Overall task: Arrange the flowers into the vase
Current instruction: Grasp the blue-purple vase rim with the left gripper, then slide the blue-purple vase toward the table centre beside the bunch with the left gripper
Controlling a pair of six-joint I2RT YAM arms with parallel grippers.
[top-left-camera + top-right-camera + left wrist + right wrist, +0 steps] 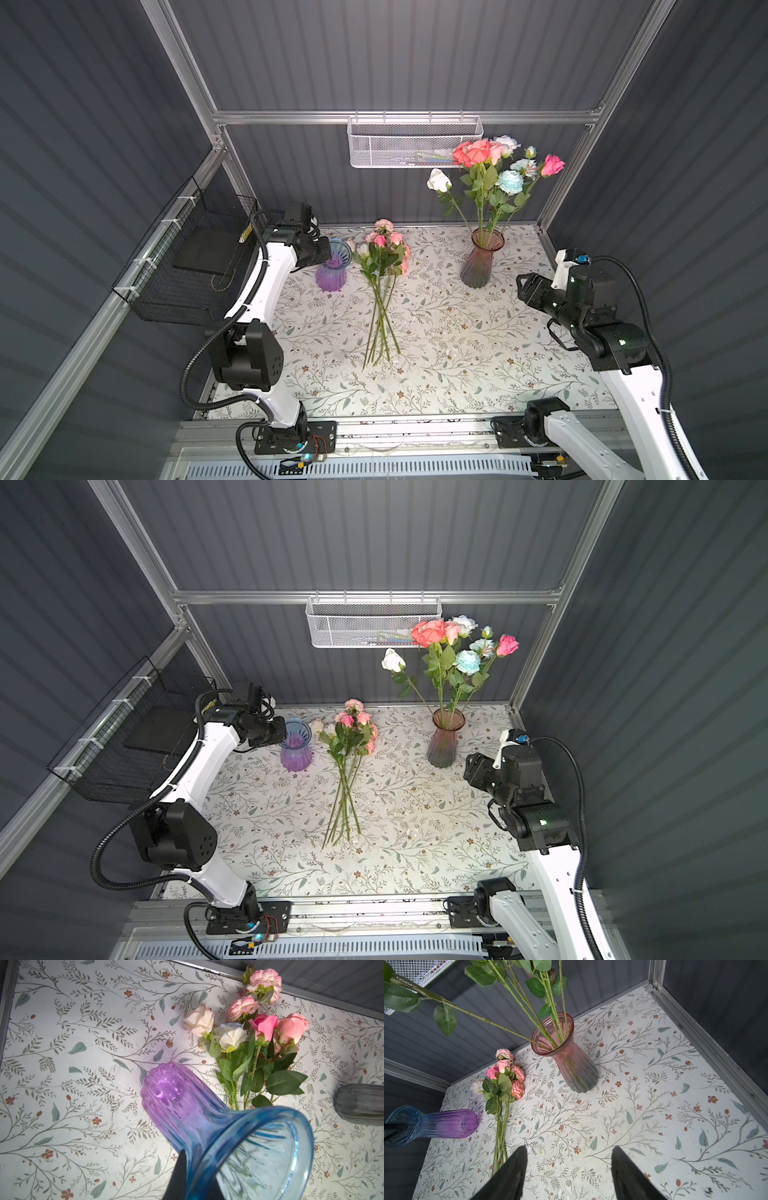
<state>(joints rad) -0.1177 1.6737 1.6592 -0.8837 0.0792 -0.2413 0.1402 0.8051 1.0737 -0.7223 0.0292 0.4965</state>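
Left gripper (191, 1167) clamped on blue-purple vase (170, 1093) rim. Right gripper (570, 1149) wide, empty. Open tabletop (478, 340) separates it from loose flowers (382, 266).

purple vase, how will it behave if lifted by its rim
Probably stiff but fragile: the purple vase looks like ribbed glass. Likely slippery where the left gripper pinches its smooth rim. Tall, empty: may tip if pushed.

Grey ribbed walls (395, 54), aluminium frame (291, 117), floral-print tabletop (457, 353) brightly lit, white mesh basket (395, 145) hung at the back, black wire basket (174, 291) on the left wall.
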